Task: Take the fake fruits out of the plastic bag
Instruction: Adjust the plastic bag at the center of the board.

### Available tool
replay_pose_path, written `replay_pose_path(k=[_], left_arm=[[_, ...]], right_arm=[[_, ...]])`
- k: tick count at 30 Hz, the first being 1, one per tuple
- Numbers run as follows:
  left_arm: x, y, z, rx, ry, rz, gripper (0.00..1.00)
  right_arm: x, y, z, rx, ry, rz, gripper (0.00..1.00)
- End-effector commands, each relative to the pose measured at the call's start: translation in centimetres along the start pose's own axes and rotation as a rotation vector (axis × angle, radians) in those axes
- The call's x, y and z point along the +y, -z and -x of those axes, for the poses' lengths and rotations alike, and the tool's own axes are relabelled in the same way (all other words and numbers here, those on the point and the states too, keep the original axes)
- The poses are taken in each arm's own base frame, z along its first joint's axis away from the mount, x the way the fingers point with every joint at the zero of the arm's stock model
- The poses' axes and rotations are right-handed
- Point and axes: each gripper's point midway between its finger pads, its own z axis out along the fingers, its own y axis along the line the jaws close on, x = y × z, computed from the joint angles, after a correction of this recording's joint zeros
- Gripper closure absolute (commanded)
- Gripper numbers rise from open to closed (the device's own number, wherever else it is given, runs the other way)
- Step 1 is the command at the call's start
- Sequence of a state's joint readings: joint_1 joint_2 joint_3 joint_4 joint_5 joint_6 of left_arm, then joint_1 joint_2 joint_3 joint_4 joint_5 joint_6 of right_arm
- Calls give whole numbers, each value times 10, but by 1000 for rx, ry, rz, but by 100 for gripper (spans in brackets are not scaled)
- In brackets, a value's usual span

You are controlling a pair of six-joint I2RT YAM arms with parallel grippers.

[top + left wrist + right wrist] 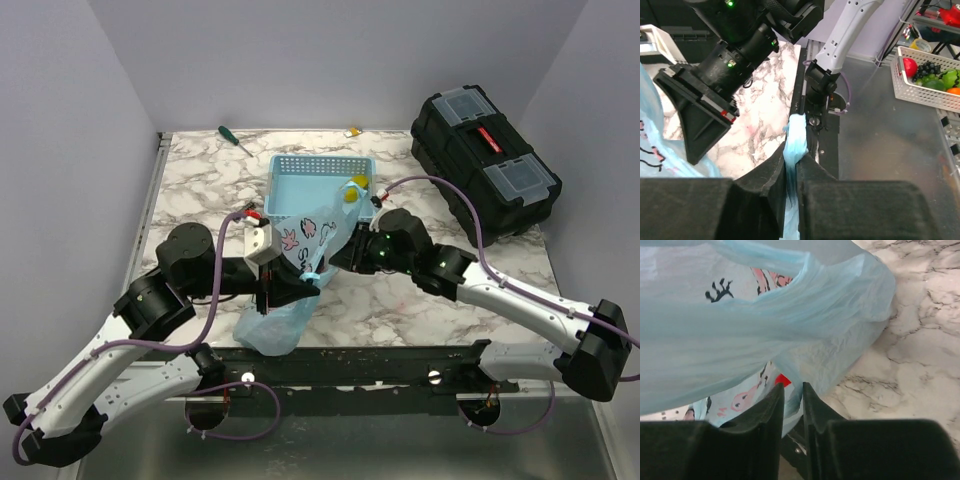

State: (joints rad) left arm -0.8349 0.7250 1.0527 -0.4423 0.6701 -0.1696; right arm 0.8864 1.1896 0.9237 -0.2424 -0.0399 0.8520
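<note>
Right wrist view: plastic bag [790, 325] carries unreadable black lettering [719, 290].

No whole word can be read anywhere. On the plastic bag [310, 232], pink cartoon figures are printed, and a few black letters [287, 263] below them are cut off by folds and stay illegible. A black scrawled mark [719, 290] is seen on the same bag. A red label [487, 138] is carried on the black toolbox [450, 165]; its print is too small to be read.
</note>
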Motion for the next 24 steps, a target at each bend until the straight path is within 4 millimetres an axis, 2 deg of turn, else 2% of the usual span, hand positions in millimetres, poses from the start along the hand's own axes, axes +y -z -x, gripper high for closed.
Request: replay_pose_path(k=[1, 4, 5, 7, 9, 11, 14, 16, 17, 19, 24], left_arm=[[-4, -2, 1, 10, 7, -35, 78], [0, 1, 0, 29, 5, 0, 38], [1, 2, 1, 32, 2, 10, 29], [0, 6, 7, 31, -12, 24, 16], [-2, 11, 17, 22, -27, 41, 8], [1, 16, 31, 1, -41, 85, 2], [17, 26, 63, -54, -33, 228, 1], [40, 33, 78, -86, 22, 387, 1], [55, 36, 78, -86, 64, 473, 1], [75, 32, 72, -55, 116, 559, 1], [115, -3, 19, 124, 283, 644, 1]], right_arm=[[24, -5, 20, -54, 30, 71, 82], [19, -8, 26, -72, 52, 29, 92], [14, -9, 30, -92, 57, 2, 95], [12, -9, 32, -99, 68, -15, 99], [11, -9, 34, -101, 79, -25, 99], [11, -8, 34, -102, 88, -26, 99], [11, -7, 34, -98, 100, -26, 99], [10, -6, 33, -95, 107, -24, 99], [11, -5, 33, -93, 109, -20, 99], [12, -4, 33, -91, 113, -16, 99], [15, -1, 33, -91, 115, -4, 99]])
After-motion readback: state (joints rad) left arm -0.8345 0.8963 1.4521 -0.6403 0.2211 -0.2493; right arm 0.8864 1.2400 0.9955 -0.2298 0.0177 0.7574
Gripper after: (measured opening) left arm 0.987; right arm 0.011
